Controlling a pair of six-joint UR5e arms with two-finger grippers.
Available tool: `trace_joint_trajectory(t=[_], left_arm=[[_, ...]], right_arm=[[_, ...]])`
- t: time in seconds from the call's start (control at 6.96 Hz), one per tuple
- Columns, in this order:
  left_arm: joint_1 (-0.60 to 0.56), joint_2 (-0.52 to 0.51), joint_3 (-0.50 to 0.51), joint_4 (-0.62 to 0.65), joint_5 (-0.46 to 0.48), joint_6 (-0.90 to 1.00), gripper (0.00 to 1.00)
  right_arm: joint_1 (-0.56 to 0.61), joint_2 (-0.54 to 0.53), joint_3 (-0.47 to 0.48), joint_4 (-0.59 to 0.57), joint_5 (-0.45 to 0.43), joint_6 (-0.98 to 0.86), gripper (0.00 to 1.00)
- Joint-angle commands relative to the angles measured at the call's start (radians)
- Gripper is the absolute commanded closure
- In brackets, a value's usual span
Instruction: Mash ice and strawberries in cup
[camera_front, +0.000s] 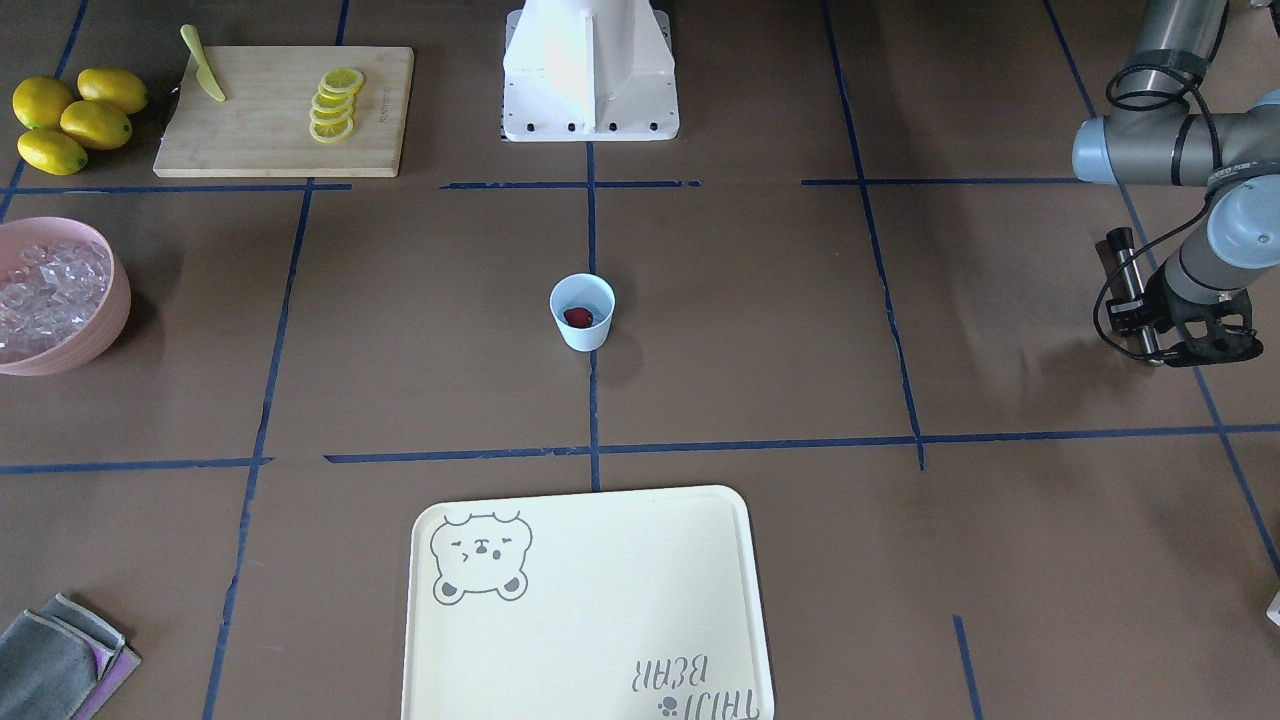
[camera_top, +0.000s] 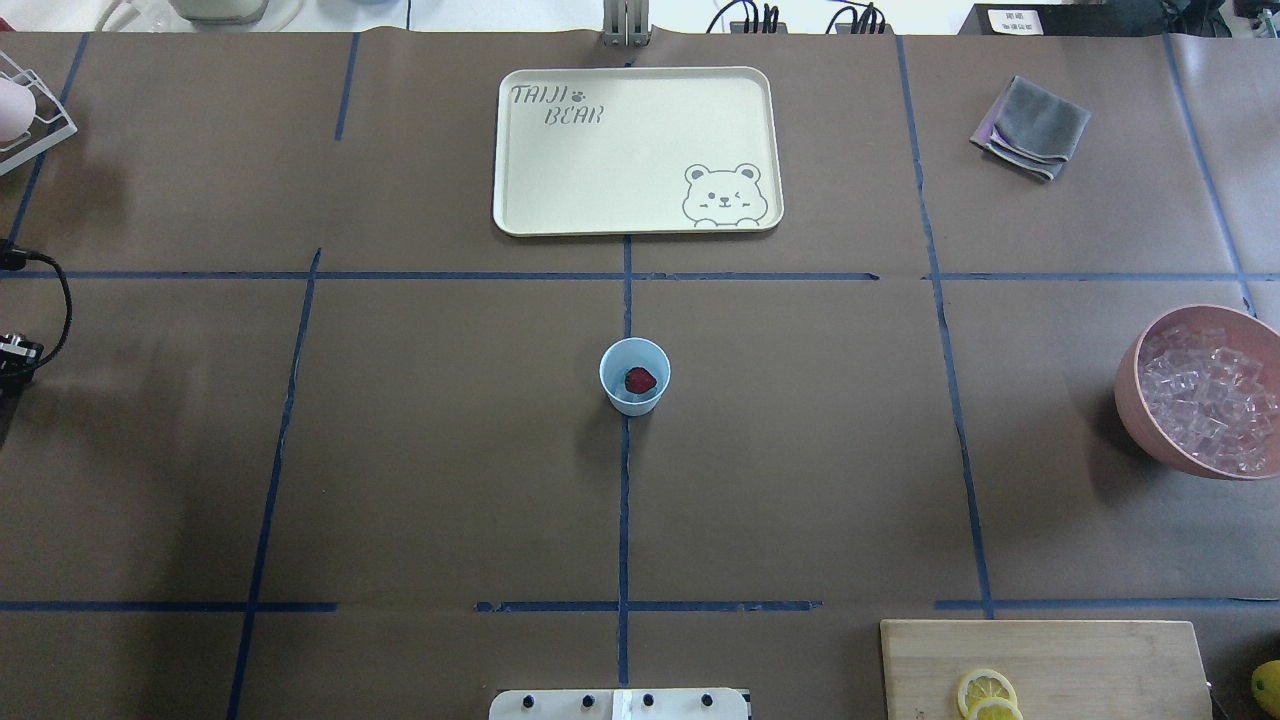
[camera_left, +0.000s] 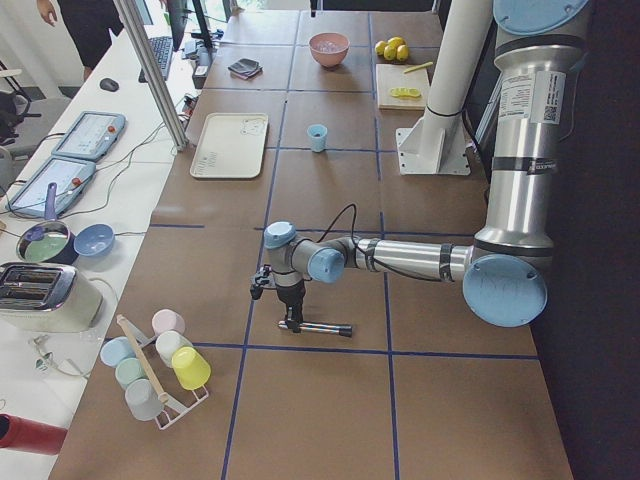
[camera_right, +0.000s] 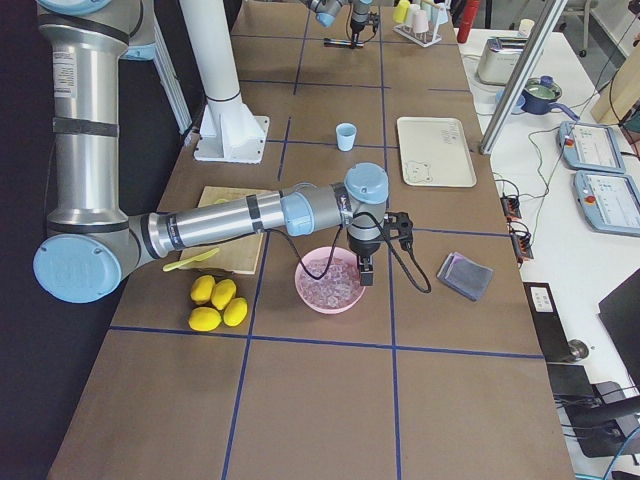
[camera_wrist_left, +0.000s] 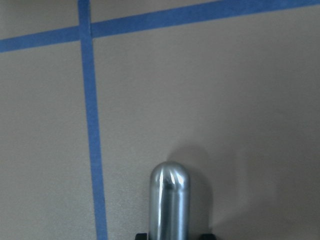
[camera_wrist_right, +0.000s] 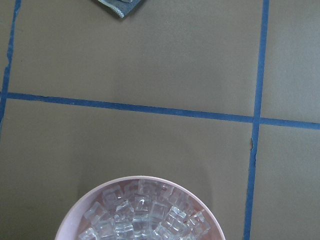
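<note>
Overhead exterior, cup (camera_top: 635, 404) (strawberry (camera_top: 641, 380) inside), tray (camera_top: 620, 160) beyond

Cream tray (camera_top: 640, 150): bearing the grey printed words "TAIJI BEAR" at one corner, a small paw mark sitting after "TAIJI", and a winking bear face at the opposite corner.
Wooden cutting board (camera_front: 270, 115): showing a faint stamp near one edge, too small to read.

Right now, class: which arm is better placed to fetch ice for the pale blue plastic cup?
The right. The right end effector hangs over the pink round bowl of clear ice cubes; the left end effector is at a metal rod at the table's opposite end.
</note>
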Motion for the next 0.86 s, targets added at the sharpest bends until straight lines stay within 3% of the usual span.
trace_joint_trajectory(t=[0.0, 0.29, 0.43, 0.72], left_arm=[[-0.013, 0.013, -0.086, 0.010, -0.007, 0.001, 0.00], [-0.045, 0.045, -0.177, 0.016, -0.041, 0.010, 0.00], [-0.131, 0.051, -0.223, 0.047, -0.142, 0.057, 0.00], [-0.272, 0.041, -0.322, 0.223, -0.186, 0.239, 0.00]], right_arm=[[0.000, -0.004, 0.003, 0.000, 0.001, 0.000, 0.00], [0.000, -0.006, 0.005, 0.000, 0.001, 0.000, 0.00], [0.000, -0.006, 0.005, 0.000, 0.001, 0.000, 0.00], [0.002, -0.003, -0.002, 0.000, -0.001, -0.005, 0.00]])
